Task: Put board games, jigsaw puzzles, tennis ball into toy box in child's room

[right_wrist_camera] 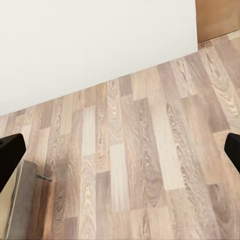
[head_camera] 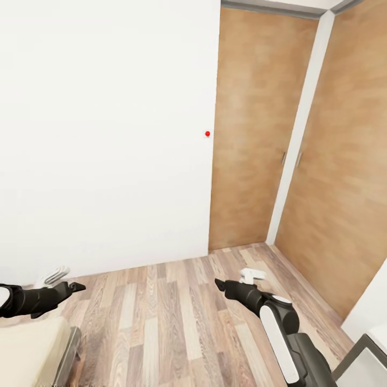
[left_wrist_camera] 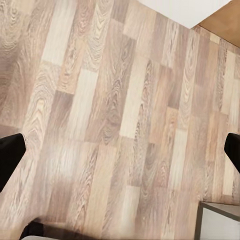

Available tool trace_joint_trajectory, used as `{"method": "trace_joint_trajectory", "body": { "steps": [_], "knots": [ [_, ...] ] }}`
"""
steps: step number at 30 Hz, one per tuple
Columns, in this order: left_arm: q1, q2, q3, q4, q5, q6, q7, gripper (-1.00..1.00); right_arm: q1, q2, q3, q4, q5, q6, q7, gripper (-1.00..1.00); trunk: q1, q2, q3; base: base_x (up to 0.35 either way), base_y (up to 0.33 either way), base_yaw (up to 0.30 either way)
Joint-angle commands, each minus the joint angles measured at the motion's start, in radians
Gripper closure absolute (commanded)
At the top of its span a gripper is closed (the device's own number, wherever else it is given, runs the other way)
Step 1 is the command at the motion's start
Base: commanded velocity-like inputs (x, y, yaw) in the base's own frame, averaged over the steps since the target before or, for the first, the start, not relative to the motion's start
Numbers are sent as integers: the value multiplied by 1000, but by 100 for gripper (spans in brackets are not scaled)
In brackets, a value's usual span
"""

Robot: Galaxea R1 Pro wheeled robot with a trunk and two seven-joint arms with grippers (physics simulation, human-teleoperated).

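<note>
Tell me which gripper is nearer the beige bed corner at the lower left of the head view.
Left. The left gripper hangs just above the bed corner, fingers empty. The right gripper is out over the wooden floor, well off to the bed's right.

I see a wood plank floor (head_camera: 161, 317) ahead. A beige bed corner (head_camera: 29, 349) stands on it at my left.

I count two black-fingered grippers, left (head_camera: 54, 280) and right (head_camera: 248, 277), two tall brown wooden wardrobe doors (head_camera: 258, 134), one plain white wall (head_camera: 102, 134), one beige mattress corner (head_camera: 27, 349), and one small red dot (head_camera: 207, 133).
</note>
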Motion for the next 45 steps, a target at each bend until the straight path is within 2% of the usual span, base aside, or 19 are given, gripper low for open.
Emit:
{"method": "trace_joint_trajectory", "body": {
  "steps": [1,6,20,29,35,38,40,45],
  "knots": [
    [-2,0,-2,-1,10,0,11,-100,-1,-1,0,-3,-7,4,-4,-100,1,-2,-2,0,0,280],
    [-2,1,-4,0,8,1,14,-100,-1,-11,-5,-8,-13,3,-3,-100,1,-2,-1,0,0,149],
    [-2,2,-4,1,7,1,16,-100,-1,-15,-11,-7,-18,3,-1,-100,1,-2,-1,0,0,10],
    [-2,2,-7,2,8,0,16,-100,-1,-4,-8,-9,-18,1,-2,-100,1,-2,-1,1,0,0],
    [-2,2,-8,2,6,0,16,-100,-1,-5,-6,-8,-18,-9,-2,-100,1,-2,-1,97,0,0],
    [-2,1,-7,2,-18,-1,15,-100,-1,-2,-2,-9,-13,-9,-4,-100,1,-2,0,261,0,83],
    [-2,1,-5,2,-53,-2,12,-100,0,-1,0,-9,-9,-9,-6,-100,1,-2,0,298,0,208],
    [-1,-3,-5,2,-92,-5,8,-100,0,0,1,-8,-7,-8,-7,-100,1,-2,0,312,0,262]
  ]
}}
